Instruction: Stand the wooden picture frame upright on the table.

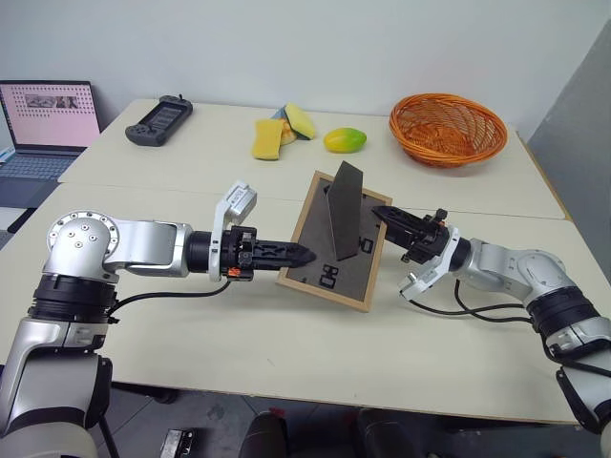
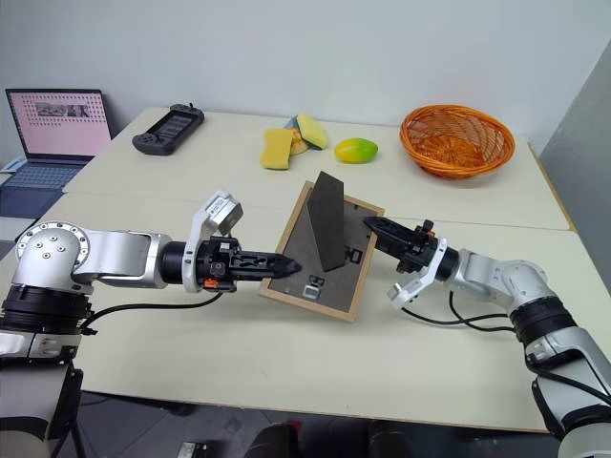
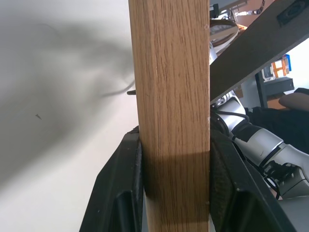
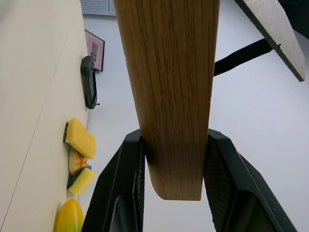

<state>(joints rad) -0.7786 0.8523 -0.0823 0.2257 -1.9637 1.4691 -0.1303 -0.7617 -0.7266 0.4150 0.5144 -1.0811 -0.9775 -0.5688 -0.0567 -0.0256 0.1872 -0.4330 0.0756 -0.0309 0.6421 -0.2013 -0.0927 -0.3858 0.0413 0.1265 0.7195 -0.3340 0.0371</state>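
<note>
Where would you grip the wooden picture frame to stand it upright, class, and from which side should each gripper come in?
Grip the wooden picture frame by its two opposite light-wood edges, one gripper from each side. The left gripper and right gripper clamp those rims this way. The edges are flat and narrow enough for the fingers, and this leaves the opened easel stand on the back free.

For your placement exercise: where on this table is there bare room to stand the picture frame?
The near table section is bare in front of the picture frame, between both arms. The far section is crowded: game controller, sponges, mango, basket.
</note>
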